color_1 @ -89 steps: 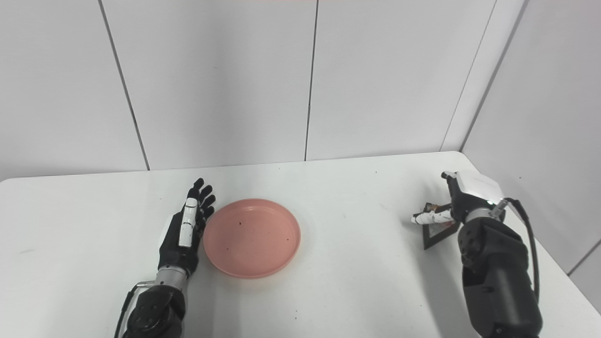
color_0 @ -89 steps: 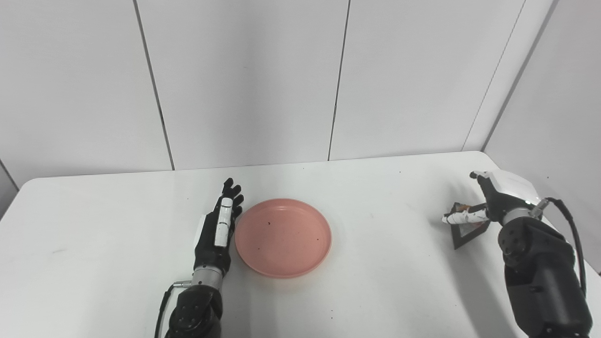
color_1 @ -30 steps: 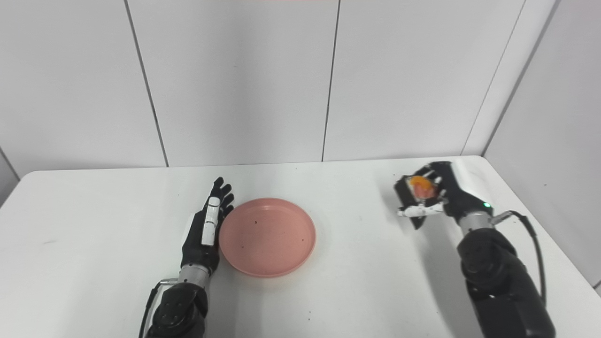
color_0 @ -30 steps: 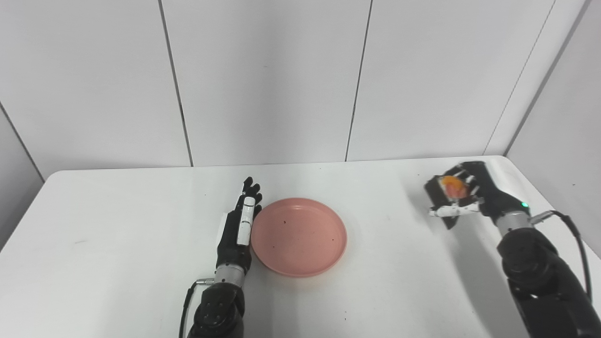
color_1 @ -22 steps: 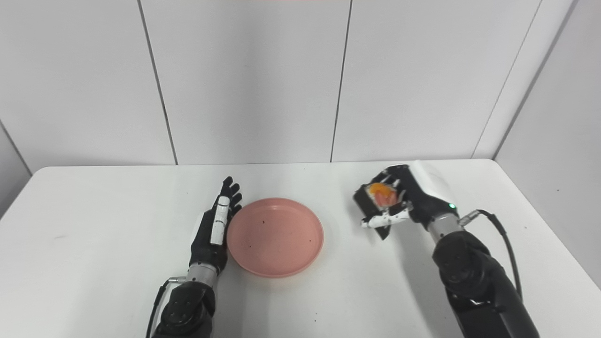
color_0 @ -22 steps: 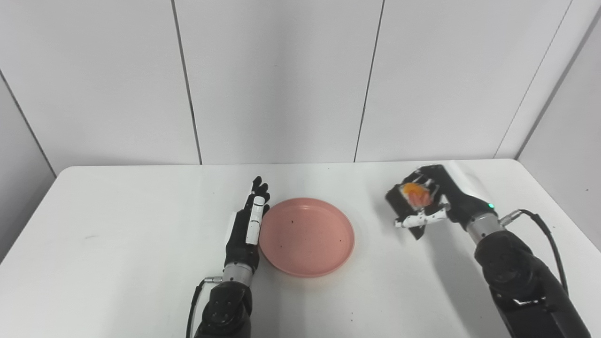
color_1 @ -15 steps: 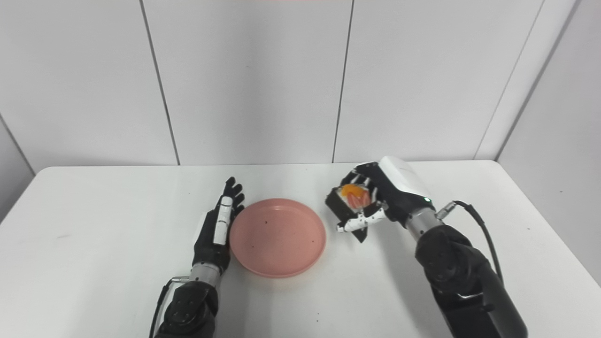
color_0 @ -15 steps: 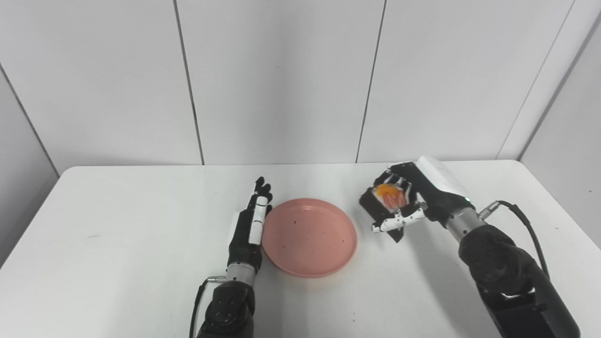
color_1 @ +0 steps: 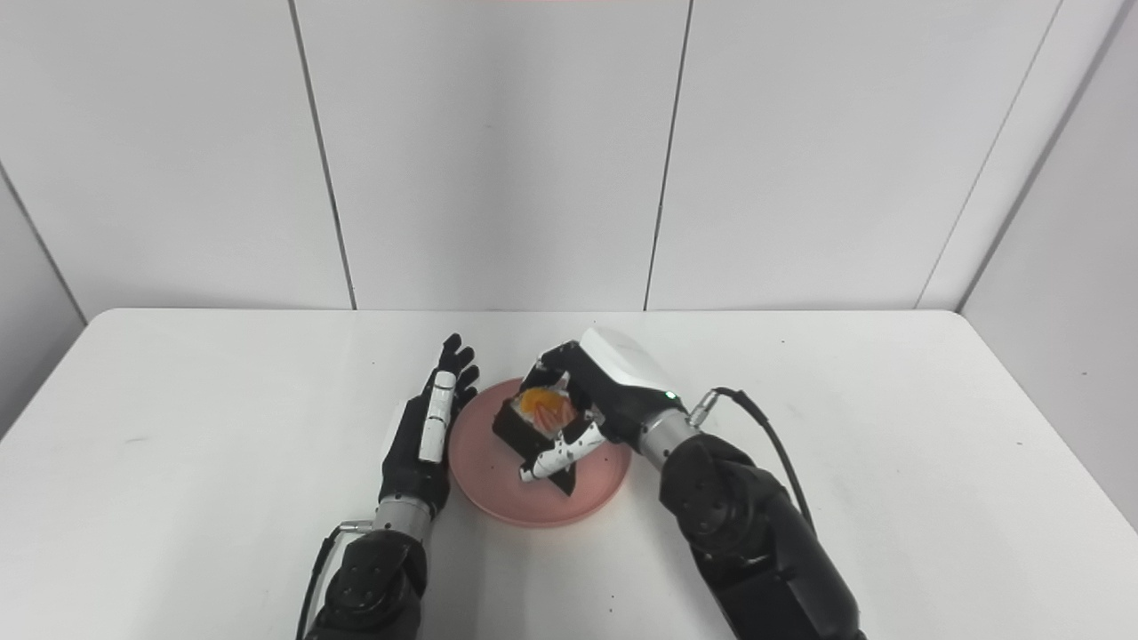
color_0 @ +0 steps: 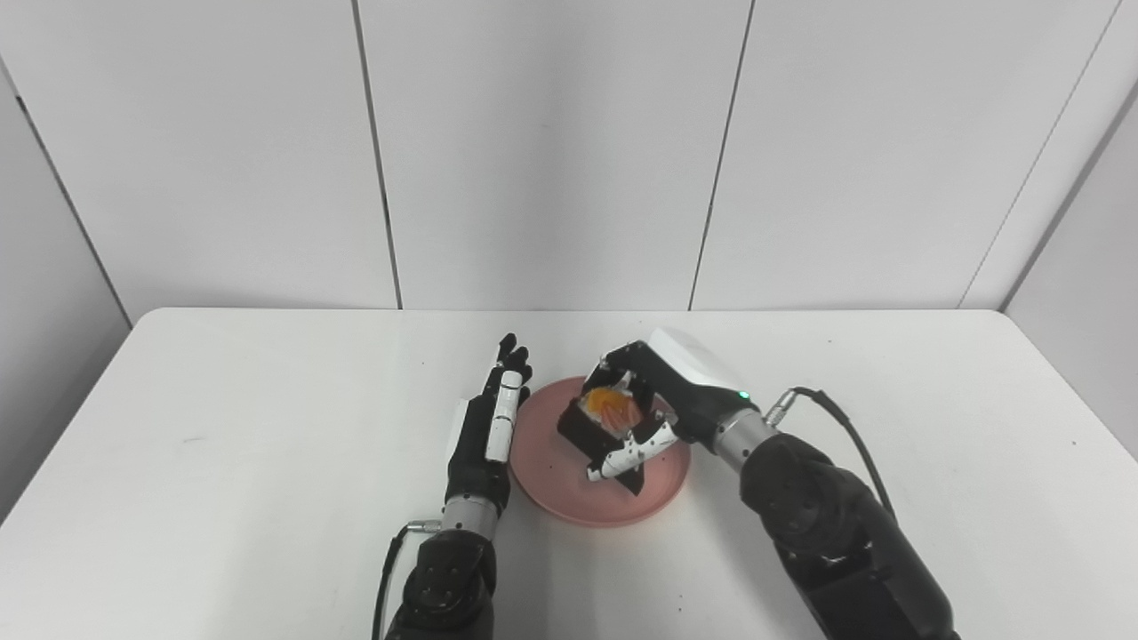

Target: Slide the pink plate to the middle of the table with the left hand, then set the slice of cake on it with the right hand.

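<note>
Over the pink plate (color_0: pixel 662 494), right hand (color_0: pixel 662 400) holds cake slice (color_0: pixel 603 425)

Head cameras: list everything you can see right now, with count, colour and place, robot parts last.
table: one, white, fills the foreground, against grey wall panels.
pink plate: one, pink, near the table's middle.
slice of cake: one, dark with orange topping, over the plate, held; whether it touches the plate cannot be told.
left hand: one, black and white, open, flat beside the plate's left rim.
right hand: one, black and white, shut on the cake.
</note>
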